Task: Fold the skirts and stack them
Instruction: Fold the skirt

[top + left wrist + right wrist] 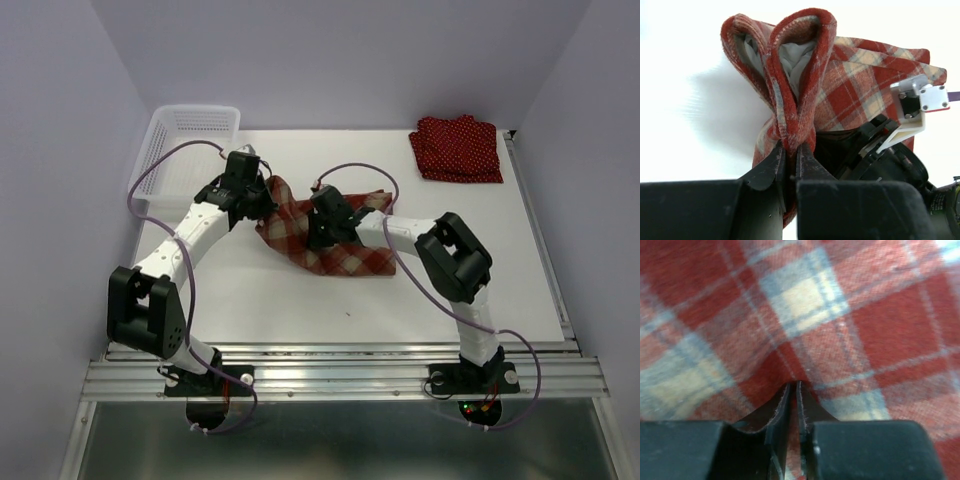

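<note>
1. The left gripper (791, 150) has its jaws pressed together on the plaid skirt (860, 85). They clamp a bunched edge of thick cloth, and only a thin seam of fabric shows between the two black fingertips.
2. Above that pinch the hemmed edge rises in two upright loops. Pale lining shows inside each loop.
3. The right gripper (792, 387) has its jaws nearly touching. They nip a small ridge of the same plaid cloth, and the fabric puckers toward the tips.
4. In the right wrist view the red, cream and grey-blue check fills everything beyond the fingers.
5. From above, the plaid skirt (345, 258) lies crumpled near the middle of the white table (300, 300). The left gripper (245, 180) is at the skirt's left end and the right gripper (325, 215) is over its middle.
6. The two grippers are close together, and both arms reach inward from their bases at the near edge.
7. In the left wrist view the dark body of the right arm's wrist, with its white bracket, sits just beside the cloth on the right.
8. The polka-dot skirts (457, 148) lie as a folded dark red pile in the far right corner of the table, well apart from both grippers. I cannot tell how many pieces the pile holds.
9. A white mesh basket (190, 135) stands in the far left corner, beyond the left gripper.
</note>
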